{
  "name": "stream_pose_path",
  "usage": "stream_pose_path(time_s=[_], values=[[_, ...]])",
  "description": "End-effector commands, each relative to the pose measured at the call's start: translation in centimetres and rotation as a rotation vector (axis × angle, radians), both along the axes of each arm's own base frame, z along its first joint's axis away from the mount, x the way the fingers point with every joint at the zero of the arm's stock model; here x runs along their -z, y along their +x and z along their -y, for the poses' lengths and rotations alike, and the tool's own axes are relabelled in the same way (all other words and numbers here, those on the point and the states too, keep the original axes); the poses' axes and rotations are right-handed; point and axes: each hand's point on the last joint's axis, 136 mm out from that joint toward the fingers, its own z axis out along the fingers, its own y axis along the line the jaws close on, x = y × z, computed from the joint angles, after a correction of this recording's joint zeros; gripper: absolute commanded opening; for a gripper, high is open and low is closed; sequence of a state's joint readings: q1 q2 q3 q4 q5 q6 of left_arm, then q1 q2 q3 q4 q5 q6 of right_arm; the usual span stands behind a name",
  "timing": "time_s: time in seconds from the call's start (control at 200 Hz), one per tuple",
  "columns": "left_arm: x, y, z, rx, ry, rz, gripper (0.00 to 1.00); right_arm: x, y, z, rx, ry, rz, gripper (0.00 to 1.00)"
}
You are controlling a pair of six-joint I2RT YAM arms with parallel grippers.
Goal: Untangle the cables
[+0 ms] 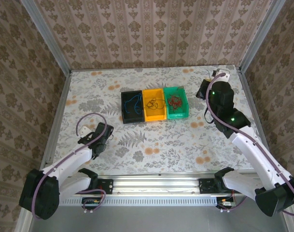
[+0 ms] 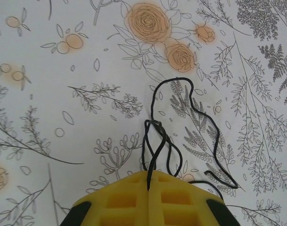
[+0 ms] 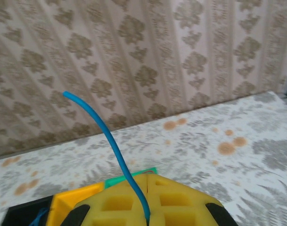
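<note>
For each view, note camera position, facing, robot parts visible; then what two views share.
Top external: overhead behind bases, looks down on table; left arm, right arm.
Left wrist: looks down at table; left gripper pinching black cable.
Right wrist: faces back wall; right gripper pinching blue cable.
Shared: green bin, top and right wrist.

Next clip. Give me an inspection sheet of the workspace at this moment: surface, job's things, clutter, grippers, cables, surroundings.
Surface: floral table cover, flat, no spills seen.
Job's things: black cable looped on the cover; blue cable sticking up; more wires lie in the black bin, orange bin and green bin.
Clutter: nothing seen.
Grippers: left gripper shut on the black cable; right gripper shut on the blue cable.
Cables: purple arm wiring loops along both arms.
Surroundings: patterned walls.
</note>
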State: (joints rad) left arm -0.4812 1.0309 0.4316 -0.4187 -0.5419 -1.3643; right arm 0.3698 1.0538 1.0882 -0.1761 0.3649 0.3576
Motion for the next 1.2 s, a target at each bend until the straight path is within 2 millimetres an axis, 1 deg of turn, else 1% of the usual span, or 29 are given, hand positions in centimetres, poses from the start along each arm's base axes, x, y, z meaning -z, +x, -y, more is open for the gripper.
stream_pose_path(time_s=[0.0,0.055,0.11,0.19,0.25,0.31,0.325,0.335,0.345,0.475,0.515,0.525,0.535,0.57,0.615,0.72,0.84,0.935,1.05,1.195], values=[[0.7,0.1,0.6,0.033,0.018,-0.032,0.00,-5.4,-0.4,-4.3,-0.206,0.039,0.130,0.01],[1.1,-0.3,0.6,0.029,0.025,-0.061,0.00,-6.8,-0.5,-6.4,-0.289,0.047,0.153,0.01],[1.5,-0.5,0.8,0.020,0.013,-0.074,0.00,-7.7,-0.5,-8.8,-0.374,0.064,0.161,0.02],[2.2,-0.6,1.1,0.016,-0.008,-0.077,0.00,-8.3,-0.3,-13.0,-0.519,0.083,0.155,0.02],[2.4,-0.7,1.2,0.017,-0.011,-0.081,0.00,-8.3,0.3,-15.9,-0.606,0.097,0.135,0.02],[2.2,-0.6,1.2,0.023,-0.001,-0.084,0.00,-8.3,1.2,-18.4,-0.674,0.120,0.116,0.02],[2.2,-0.6,1.2,0.023,0.002,-0.084,0.00,-8.9,1.1,-18.6,-0.689,0.132,0.126,0.02],[2.1,-0.6,1.2,0.023,0.003,-0.084,0.00,-8.0,1.8,-19.3,-0.697,0.131,0.103,0.02],[2.1,-0.6,1.1,0.024,0.005,-0.085,0.00,-8.2,2.0,-19.6,-0.706,0.137,0.102,0.02],[1.8,-0.4,1.2,0.032,0.011,-0.077,0.00,-6.2,5.6,-23.8,-0.780,0.159,0.037,0.02],[1.8,-0.4,1.2,0.032,0.011,-0.076,0.00,-5.3,6.6,-24.8,-0.793,0.163,0.011,0.02],[1.8,-0.4,1.2,0.031,0.010,-0.076,0.00,-4.8,6.9,-25.0,-0.794,0.162,-0.003,0.02],[1.8,-0.5,1.2,0.032,0.009,-0.077,0.00,-4.8,7.1,-25.2,-0.794,0.164,-0.006,0.02],[1.8,-0.5,1.2,0.032,0.009,-0.077,0.00,-3.6,8.1,-25.8,-0.790,0.161,-0.042,0.02],[1.8,-0.5,1.2,0.033,0.013,-0.079,0.00,-1.8,8.9,-26.7,-0.795,0.153,-0.086,0.02],[1.6,-0.7,1.0,0.030,0.019,-0.078,0.00,2.2,9.8,-28.0,-0.801,0.124,-0.170,0.02],[1.4,-0.8,0.8,0.028,0.022,-0.070,0.00,7.0,9.7,-29.2,-0.808,0.076,-0.277,0.03],[1.4,-0.8,0.8,0.029,0.026,-0.067,0.00,10.7,8.9,-30.1,-0.817,0.029,-0.352,0.03],[1.3,-0.6,0.8,0.040,0.033,-0.070,0.00,14.1,8.1,-30.5,-0.807,-0.015,-0.418,0.03],[1.0,-0.2,1.1,0.059,0.033,-0.058,0.00,17.2,8.1,-30.9,-0.785,-0.038,-0.479,0.04]])
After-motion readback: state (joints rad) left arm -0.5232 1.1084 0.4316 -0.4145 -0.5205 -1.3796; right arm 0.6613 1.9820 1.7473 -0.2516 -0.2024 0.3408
